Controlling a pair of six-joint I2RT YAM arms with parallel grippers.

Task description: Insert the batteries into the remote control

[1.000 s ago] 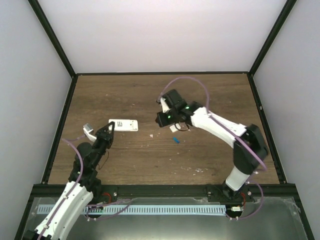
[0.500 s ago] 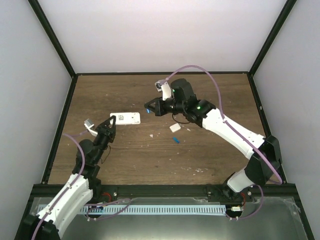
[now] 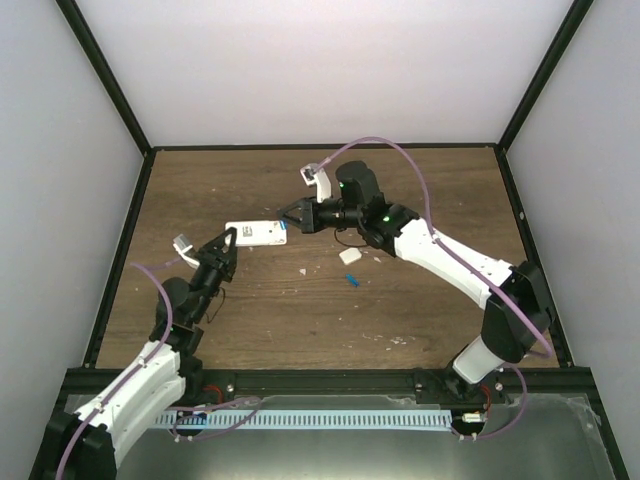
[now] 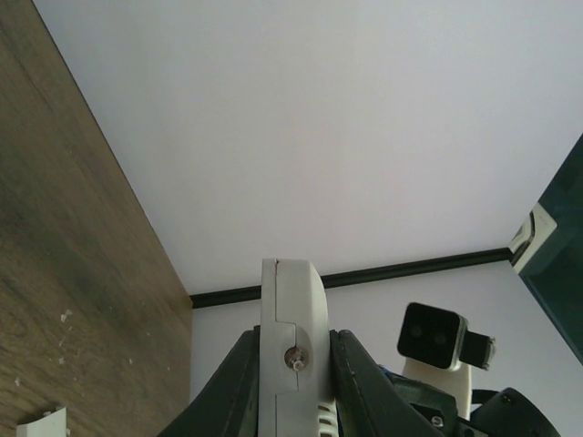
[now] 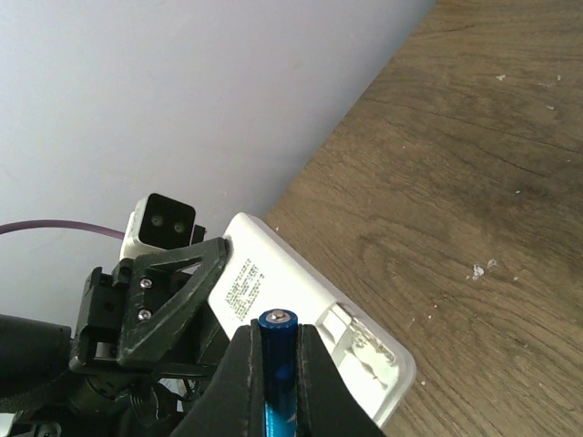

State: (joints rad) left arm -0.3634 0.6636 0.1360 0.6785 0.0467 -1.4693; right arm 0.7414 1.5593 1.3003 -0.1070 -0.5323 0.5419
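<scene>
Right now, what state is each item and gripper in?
left gripper: shut on the remote control
right gripper: shut on the held battery
remote control: battery compartment open
held battery: not yet inserted
second battery: lying loose on the table

The left gripper (image 4: 293, 344) clamps the remote control (image 4: 291, 328) between its two dark fingers (image 4: 230, 387), the white handset standing upright and seen edge-on, with a seam and a small screw on its thin side. To the left the brown wooden table (image 4: 64, 273) slopes away to a plain white wall, with a small white scrap (image 4: 41, 425) at its bottom corner. A black frame bar (image 4: 392, 270) runs behind the remote, and low on the right sits a white camera block (image 4: 435, 335) with a dark face.
</scene>
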